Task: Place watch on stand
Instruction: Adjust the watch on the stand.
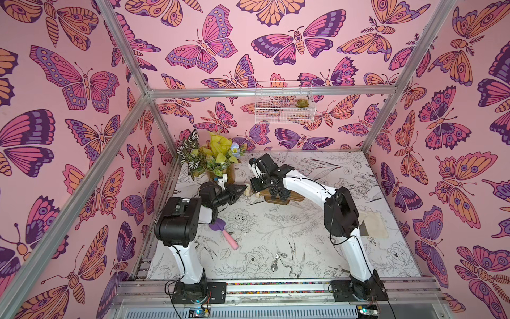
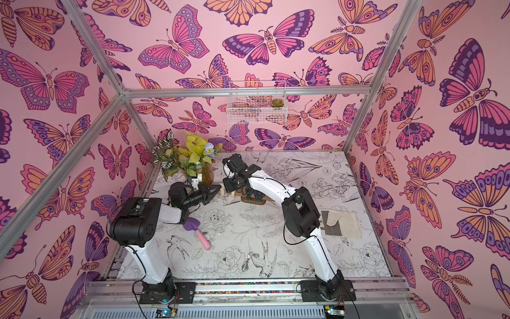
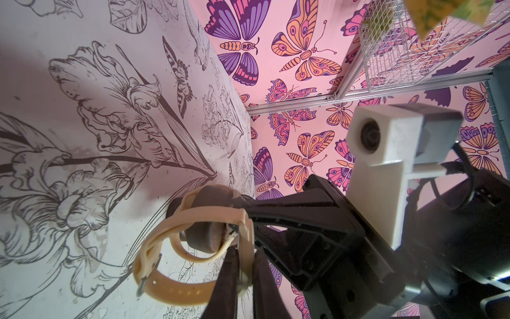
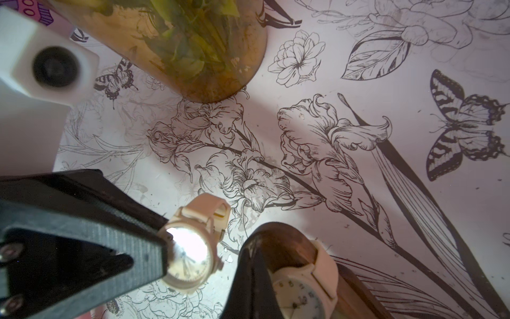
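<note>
At the far left of the table (image 1: 317, 229) a leafy plant (image 1: 214, 157) stands in a brown jar. Nearer on the left lies a small toy shovel (image 1: 224, 232) with a purple scoop and a pink handle. The left gripper (image 1: 243, 190) reaches to the right, and its fingers (image 3: 229, 279) pinch the round case of a cream watch (image 4: 190, 256). The watch is up off the table with its face turned up. It sits just beside the left end of the stand (image 4: 284, 245). Its strap hangs close to that rounded end, but I cannot tell if it goes around it. The right gripper (image 4: 249, 254) points down at the same end of the bar, with its fingers pressed together, and it looks like it touches the wood. Another cream watch (image 4: 300, 301) is already wrapped around the bar right next to it. Dark watches (image 1: 276, 190) sit further right on the bar. On the right side of the table lies a pale cloth (image 1: 372, 223). High on the far wall hangs a white wire basket (image 1: 265, 110) with a little green plant (image 1: 302, 103) in it.
</note>
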Tool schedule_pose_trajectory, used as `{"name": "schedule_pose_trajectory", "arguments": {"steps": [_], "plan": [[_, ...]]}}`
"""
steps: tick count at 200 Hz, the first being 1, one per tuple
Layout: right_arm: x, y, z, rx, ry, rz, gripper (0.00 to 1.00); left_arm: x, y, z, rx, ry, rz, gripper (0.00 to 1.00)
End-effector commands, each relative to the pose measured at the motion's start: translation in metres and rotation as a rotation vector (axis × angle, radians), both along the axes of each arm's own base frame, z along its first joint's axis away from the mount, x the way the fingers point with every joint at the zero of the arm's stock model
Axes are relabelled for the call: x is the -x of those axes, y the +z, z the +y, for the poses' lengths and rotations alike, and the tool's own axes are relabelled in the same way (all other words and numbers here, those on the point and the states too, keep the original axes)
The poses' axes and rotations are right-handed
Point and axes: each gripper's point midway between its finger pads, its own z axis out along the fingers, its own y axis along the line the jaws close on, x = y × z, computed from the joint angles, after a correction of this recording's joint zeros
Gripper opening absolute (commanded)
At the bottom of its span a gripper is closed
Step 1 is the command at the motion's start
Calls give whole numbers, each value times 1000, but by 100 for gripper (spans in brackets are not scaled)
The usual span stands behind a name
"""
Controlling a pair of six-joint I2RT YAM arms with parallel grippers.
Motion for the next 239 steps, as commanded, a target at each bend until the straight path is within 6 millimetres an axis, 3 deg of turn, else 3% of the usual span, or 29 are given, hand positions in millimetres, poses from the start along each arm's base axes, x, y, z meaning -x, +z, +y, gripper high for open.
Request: {"name": "schedule_pose_trajectory", "arguments": {"steps": [1,152,209,239], "plan": [[3,-15,-16,69,-22,21,0,5,12,-1,2,-19,-50,0],[17,-8,-46,110,-45,17,0,3,13,0,2,-13,-54,0],[61,10,-44,24,47,67,0,-2,20,0,5,-11,-66,0],[90,5,-62,21,43,122,0,-3,23,0,5,-12,-72,0]]}}
